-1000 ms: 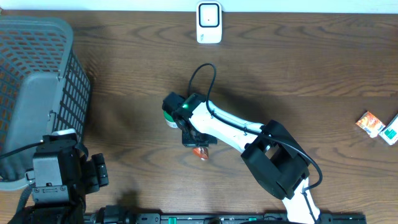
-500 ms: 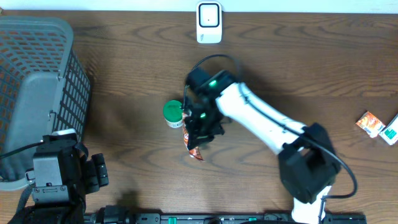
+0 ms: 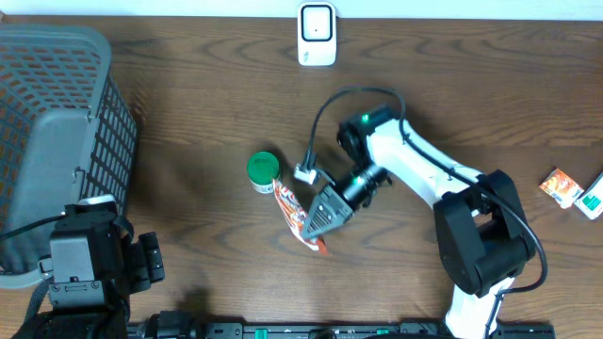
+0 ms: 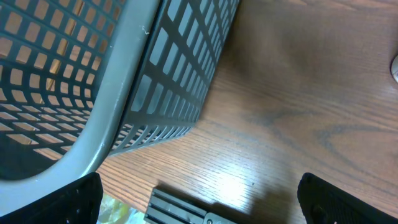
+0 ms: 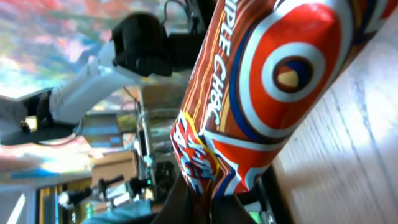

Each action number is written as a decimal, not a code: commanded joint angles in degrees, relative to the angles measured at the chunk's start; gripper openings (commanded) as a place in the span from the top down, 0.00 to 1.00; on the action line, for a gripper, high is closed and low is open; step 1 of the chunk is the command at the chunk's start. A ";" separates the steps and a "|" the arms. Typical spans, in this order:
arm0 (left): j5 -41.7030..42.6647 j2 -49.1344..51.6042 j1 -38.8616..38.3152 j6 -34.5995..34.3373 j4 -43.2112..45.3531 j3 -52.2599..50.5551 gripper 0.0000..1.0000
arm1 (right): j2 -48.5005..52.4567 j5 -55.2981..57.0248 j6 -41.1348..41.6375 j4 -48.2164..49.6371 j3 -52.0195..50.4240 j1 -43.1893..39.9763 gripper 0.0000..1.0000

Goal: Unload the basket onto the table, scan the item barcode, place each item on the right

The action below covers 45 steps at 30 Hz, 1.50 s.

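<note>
Right gripper (image 3: 318,226) pinched tight on one end of the packet (image 3: 290,209), mid-table, just right of and nearer than the green jar (image 3: 263,170). End grip likely keeps printed faces exposed for the scanner (image 3: 317,35) at far edge. Left gripper (image 4: 204,202) spread wide, empty, near-left by basket (image 3: 57,132).

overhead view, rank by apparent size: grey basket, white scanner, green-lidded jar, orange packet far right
1. grey plastic mesh basket
2. white box-shaped scanner
3. green-lidded round jar and small orange packet at right edge: look alike, unranked
</note>
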 commanded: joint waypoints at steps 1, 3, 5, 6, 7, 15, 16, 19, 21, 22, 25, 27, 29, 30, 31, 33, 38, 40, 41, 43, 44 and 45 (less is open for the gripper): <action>-0.35 -0.24 -0.22 -0.07 -0.22 0.20 0.02 | -0.46 -6.62 -6.51 3.43 -6.43 -0.42 0.99; -0.33 -0.24 -0.22 -0.07 -0.22 0.20 0.02 | -0.46 -7.69 -5.79 6.34 -9.84 -0.98 0.99; -0.35 -0.24 -0.22 -0.07 -0.22 0.20 0.02 | -0.46 -8.09 -4.28 8.61 -11.76 -1.57 0.99; -0.35 -0.24 -0.22 -0.07 -0.22 0.20 0.02 | -0.46 -7.28 -2.75 10.25 -12.70 -1.97 0.99; -0.35 -0.24 -0.22 -0.04 -0.22 0.20 0.02 | -0.46 -6.56 -1.75 11.30 -13.22 -2.19 0.99; -0.35 -0.24 -0.22 -0.04 -0.22 0.20 0.02 | -0.46 6.10 12.26 23.76 -15.21 -5.73 0.99; -0.35 -0.24 -0.22 -0.07 -0.22 0.20 0.02 | -0.46 6.67 12.28 24.79 -15.21 -5.84 0.99; -0.35 -0.24 -0.22 -0.07 -0.22 0.20 0.02 | -0.46 13.20 14.23 27.36 -15.21 -5.92 0.98; -0.35 -0.24 -0.22 -0.07 -0.22 0.20 0.02 | -0.46 15.98 15.76 28.30 -15.21 -5.92 0.98; -0.35 -0.24 -0.22 -0.04 -0.22 0.20 0.02 | -0.46 16.20 15.72 28.68 -15.21 -5.92 0.99; -0.35 -0.24 -0.22 -0.07 -0.22 0.20 0.02 | -0.46 12.96 15.65 29.03 -15.21 -5.81 0.99; -0.35 -0.24 -0.22 -0.07 -0.22 0.20 0.02 | -0.46 8.07 15.74 28.55 -15.21 -5.70 0.99; -0.35 -0.24 -0.22 -0.07 -0.22 0.20 0.02 | -0.46 1.57 18.40 26.32 -15.21 -5.70 0.99; -0.35 -0.26 -0.22 -0.07 -0.22 0.20 0.02 | -0.46 0.46 21.49 25.31 -15.21 -5.75 0.99; -0.35 -0.24 -0.22 -0.04 -0.22 0.20 0.02 | -0.46 0.70 26.53 23.74 -15.19 -5.77 0.99; -0.35 -0.24 -0.22 -0.07 -0.22 0.20 0.02 | -0.48 1.36 32.61 19.67 -15.10 -5.75 0.99; -0.35 -0.24 -0.22 -0.07 -0.22 0.20 0.02 | -0.48 0.68 37.75 6.58 -14.67 -5.99 0.99; -0.35 -0.24 -0.22 -0.07 -0.22 0.20 0.02 | -0.48 0.13 39.26 3.78 -14.67 -6.36 0.99; -0.35 -0.24 -0.22 -0.07 -0.22 0.20 0.02 | -0.48 -0.94 39.30 3.37 -14.69 -6.56 0.99; -0.35 -0.24 -0.22 -0.07 -0.22 0.20 0.02 | -0.48 -3.04 40.72 3.19 -14.69 -6.78 0.99; -0.35 -0.24 -0.22 -0.07 -0.22 0.20 0.02 | -0.48 -3.80 42.34 2.71 -14.69 -6.80 0.99; -0.35 -0.24 -0.22 -0.04 -0.22 0.22 0.02 | -0.48 -4.46 43.41 2.14 -14.69 -6.80 0.99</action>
